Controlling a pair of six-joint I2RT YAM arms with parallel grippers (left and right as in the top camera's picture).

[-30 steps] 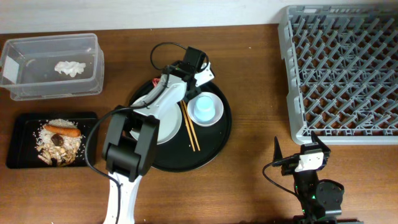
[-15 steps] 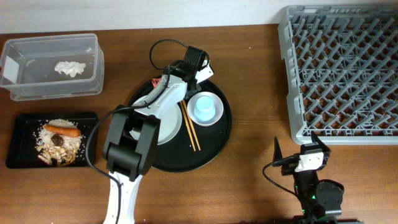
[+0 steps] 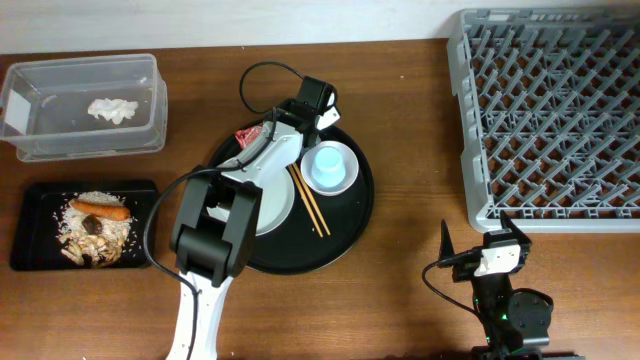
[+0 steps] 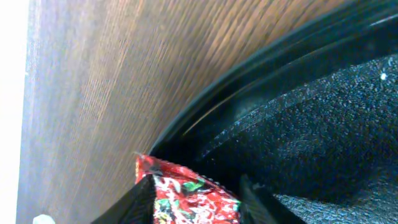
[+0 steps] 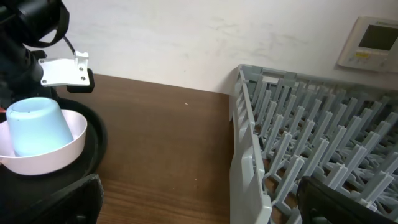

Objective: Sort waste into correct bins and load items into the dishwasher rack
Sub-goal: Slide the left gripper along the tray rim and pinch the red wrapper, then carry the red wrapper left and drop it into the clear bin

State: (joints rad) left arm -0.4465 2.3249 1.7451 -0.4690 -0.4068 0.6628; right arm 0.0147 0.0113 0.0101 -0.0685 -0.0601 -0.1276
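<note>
My left gripper [image 3: 253, 138] is at the far-left rim of the round black tray [image 3: 350, 215], shut on the red printed wrapper [image 3: 245, 132]. In the left wrist view the wrapper [image 4: 186, 200] sits between my two dark fingers [image 4: 144, 202], at the tray's rim. The white dish [image 3: 272, 205] lies partly under my left arm. The light-blue cup [image 3: 328, 166] stands upside down in a small white bowl beside the chopsticks [image 3: 308, 200]. My right gripper [image 3: 482, 236] is open and empty below the grey rack [image 3: 550, 120], which also shows in the right wrist view [image 5: 292, 155].
The clear tub [image 3: 40, 120] at the far left holds a crumpled white tissue [image 3: 110, 108]. The flat black tray [image 3: 30, 235] below it holds rice scraps, an orange carrot [image 3: 100, 210] and a dark brown lump [image 3: 92, 226]. A cable loops behind the round tray.
The red wrapper has come into view at my left gripper's tip. The cup, its bowl and the chopsticks have shifted slightly up and right. The right arm has not moved.
</note>
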